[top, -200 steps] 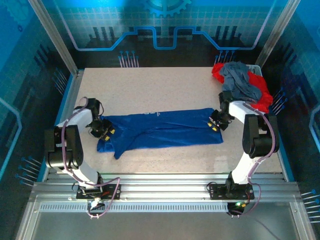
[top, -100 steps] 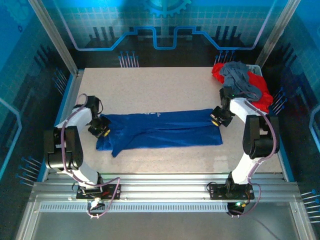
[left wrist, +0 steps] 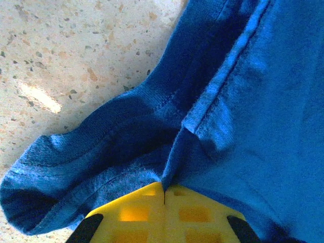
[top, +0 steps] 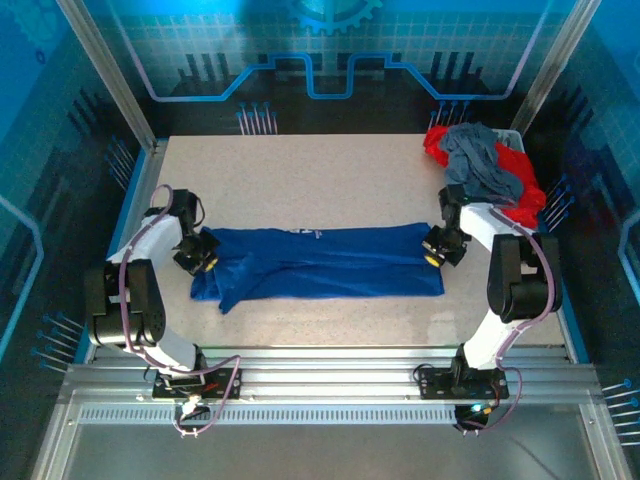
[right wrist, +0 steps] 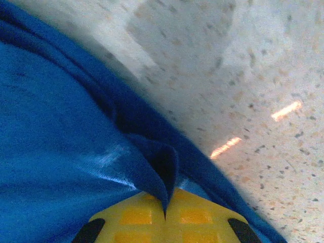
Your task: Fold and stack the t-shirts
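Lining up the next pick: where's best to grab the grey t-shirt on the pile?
Probably its crumpled top folds, coming down from above: the grey t-shirt lies bunched over the red t-shirts, so its raised folds sit clear of them.

**A:** anything readable in here? logos, numbers?

**B:** nope, nothing legible. The blue tee (top: 320, 262) has a tiny bit of white print (top: 303, 233) at its far edge, way too small to read. The back wall (top: 420, 60) just has a gear graphic (top: 330, 10) and circuit-style lines, no words.
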Available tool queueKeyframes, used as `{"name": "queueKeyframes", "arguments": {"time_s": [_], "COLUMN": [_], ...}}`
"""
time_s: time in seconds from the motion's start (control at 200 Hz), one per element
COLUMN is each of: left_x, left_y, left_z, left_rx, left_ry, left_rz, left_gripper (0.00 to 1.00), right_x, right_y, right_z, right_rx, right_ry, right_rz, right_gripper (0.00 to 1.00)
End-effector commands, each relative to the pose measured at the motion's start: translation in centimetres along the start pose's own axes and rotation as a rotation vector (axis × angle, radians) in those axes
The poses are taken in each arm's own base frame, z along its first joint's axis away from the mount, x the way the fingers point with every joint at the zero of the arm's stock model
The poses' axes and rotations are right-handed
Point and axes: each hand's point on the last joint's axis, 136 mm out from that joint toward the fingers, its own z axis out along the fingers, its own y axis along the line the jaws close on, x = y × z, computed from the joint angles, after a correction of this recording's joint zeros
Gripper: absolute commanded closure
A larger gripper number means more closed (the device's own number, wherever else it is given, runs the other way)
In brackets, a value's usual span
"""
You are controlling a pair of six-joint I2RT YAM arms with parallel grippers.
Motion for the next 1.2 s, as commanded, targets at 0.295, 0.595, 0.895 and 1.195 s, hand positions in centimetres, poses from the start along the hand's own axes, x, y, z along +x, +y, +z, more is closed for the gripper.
{"name": "queueKeyframes", "arguments": {"time_s": [0.295, 0.595, 0.895, 1.195], "left_x": [1.8, 3.1, 1.9, 1.6], "left_y": [-0.1, 0.3, -0.9, -0.8], "left_z": [-3.7, -1.2, 1.4, 1.5], "left_rx": [0.022, 0.038, 0.066, 0.064], "left_ry": [-0.054, 0.017, 0.014, -0.008], "left_rz": [0.081, 0.123, 0.137, 0.161], "left_gripper": [0.56, 0.56, 0.61, 0.95], "right_x": [-0.2, 7.4, 14.2, 13.9], "right_y": [0.5, 10.7, 16.4, 17.5], "right_z": [-3.4, -5.0, -2.8, 0.0], "right_rx": [-0.004, -0.409, -0.443, -0.378], "right_ry": [-0.128, -0.022, 0.119, 0.144], "right_rz": [-0.11, -0.467, -0.594, -0.562], "right_gripper": [0.61, 0.55, 0.57, 0.57]}}
